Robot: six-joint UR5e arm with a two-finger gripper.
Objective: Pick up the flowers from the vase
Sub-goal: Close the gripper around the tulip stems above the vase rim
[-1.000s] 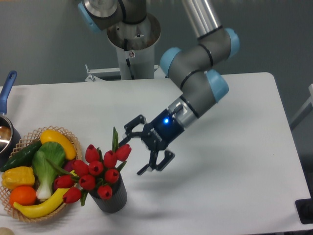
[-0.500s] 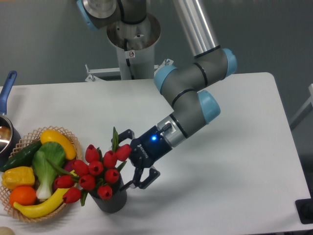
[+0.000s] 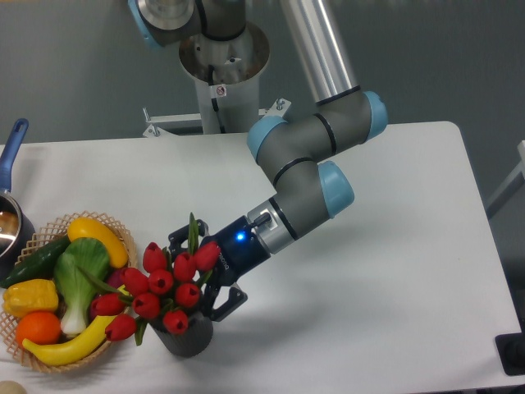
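Tulips (image 3: pixel 160 287) stand in my dark vase (image 3: pixel 187 336). At their 3 o'clock, my gripper (image 3: pixel 202 275) is spread wide around the nearest buds.

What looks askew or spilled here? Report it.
Nothing is spilled or damaged. The flowers lean left out of the vase, their buds overhanging the wicker basket rim rather than standing upright. The gripper sits open at the bunch's right side.

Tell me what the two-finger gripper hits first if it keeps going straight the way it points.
Probably the bunch of red tulip buds: the two-finger gripper points left, fingers spread beside them. Depth is unclear.
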